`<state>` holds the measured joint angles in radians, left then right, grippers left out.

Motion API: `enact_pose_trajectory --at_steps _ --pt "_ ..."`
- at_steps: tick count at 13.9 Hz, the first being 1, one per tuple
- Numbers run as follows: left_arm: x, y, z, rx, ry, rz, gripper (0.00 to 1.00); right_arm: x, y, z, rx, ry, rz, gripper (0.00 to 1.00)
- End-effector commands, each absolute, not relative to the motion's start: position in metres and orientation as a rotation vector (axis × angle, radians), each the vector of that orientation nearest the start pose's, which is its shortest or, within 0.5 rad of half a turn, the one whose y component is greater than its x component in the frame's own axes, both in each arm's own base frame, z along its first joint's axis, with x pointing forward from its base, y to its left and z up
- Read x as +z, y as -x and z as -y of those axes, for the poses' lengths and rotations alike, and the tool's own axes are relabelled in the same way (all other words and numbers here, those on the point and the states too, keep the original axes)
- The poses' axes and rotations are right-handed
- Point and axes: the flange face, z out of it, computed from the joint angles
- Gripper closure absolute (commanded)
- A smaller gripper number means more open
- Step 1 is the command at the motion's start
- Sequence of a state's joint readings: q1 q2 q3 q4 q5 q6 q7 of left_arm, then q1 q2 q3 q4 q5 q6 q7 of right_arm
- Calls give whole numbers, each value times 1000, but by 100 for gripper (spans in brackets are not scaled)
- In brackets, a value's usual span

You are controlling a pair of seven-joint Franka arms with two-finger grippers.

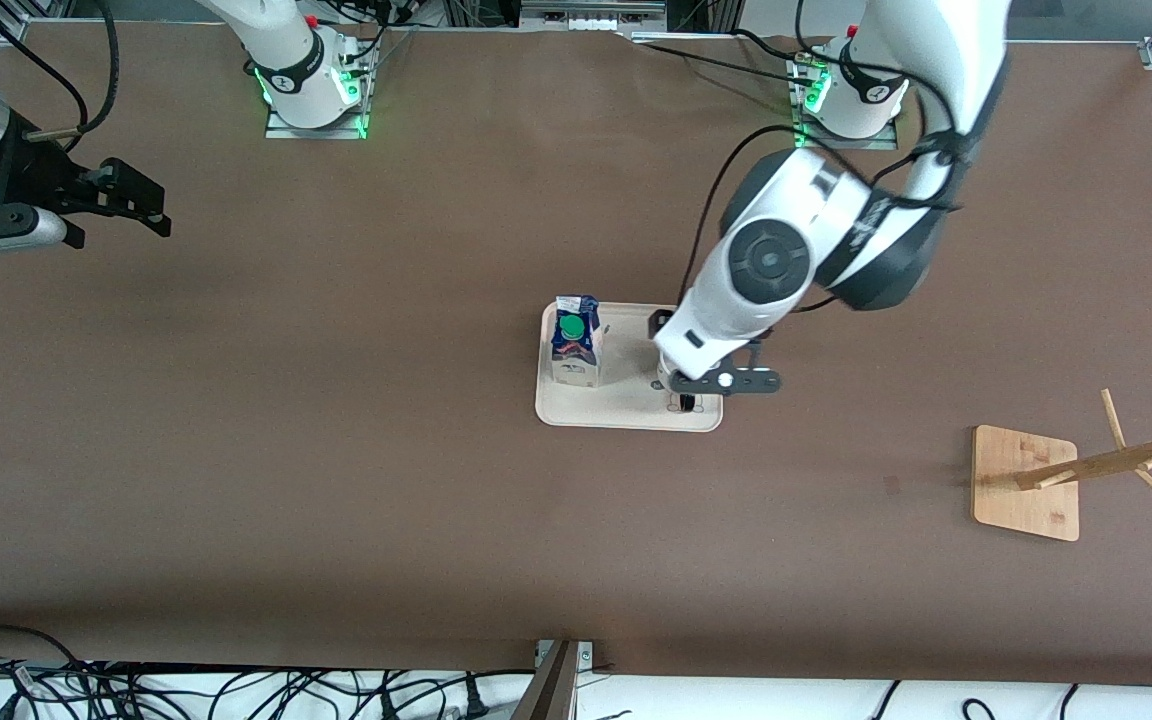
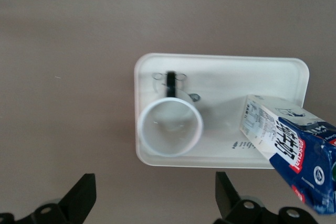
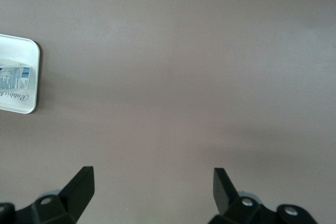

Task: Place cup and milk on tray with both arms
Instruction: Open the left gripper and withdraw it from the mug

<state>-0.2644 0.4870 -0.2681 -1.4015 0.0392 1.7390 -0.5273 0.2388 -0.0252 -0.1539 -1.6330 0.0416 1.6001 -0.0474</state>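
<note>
Nearest the camera, at the left arm's end of the table, a wooden rack (image 1: 1026,482) rests on its square base. Midway along the table lies the tray (image 1: 626,408), carrying both the milk (image 1: 576,340) toward the right arm's end and the cup (image 2: 170,127) standing upright beside it, mouth up. Over the cup, the left gripper (image 2: 152,195) hangs with jaws released, holding nothing. Over bare table at its own end, the right gripper (image 3: 152,190) waits, jaws likewise spread and empty.

A wide brown table (image 1: 356,470) — cables (image 1: 136,690) trail along its near edge on white flooring.
</note>
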Motion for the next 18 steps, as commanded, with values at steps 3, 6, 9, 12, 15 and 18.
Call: enact_pose_trajectory --at_steps 3,6,9,12,15,18 --pt "518 -606 208 159 3110 -128 0 624 -546 -55 -22 3080 228 0" --pt "558 -612 145 165 3078 -82 0 624 -545 -59 -15 3079 245 0" --pt "604 -613 86 173 3080 25 0 625 -546 -62 -28 3077 245 0" --pt "594 -624 0 197 3120 -56 0 630 -545 -68 -42 3079 269 0" --pt "592 -626 -42 198 3266 9 0 632 -545 -63 -45 3079 267 0" --pt "607 -619 -52 166 3249 44 0 642 -546 -62 -78 3078 270 0"
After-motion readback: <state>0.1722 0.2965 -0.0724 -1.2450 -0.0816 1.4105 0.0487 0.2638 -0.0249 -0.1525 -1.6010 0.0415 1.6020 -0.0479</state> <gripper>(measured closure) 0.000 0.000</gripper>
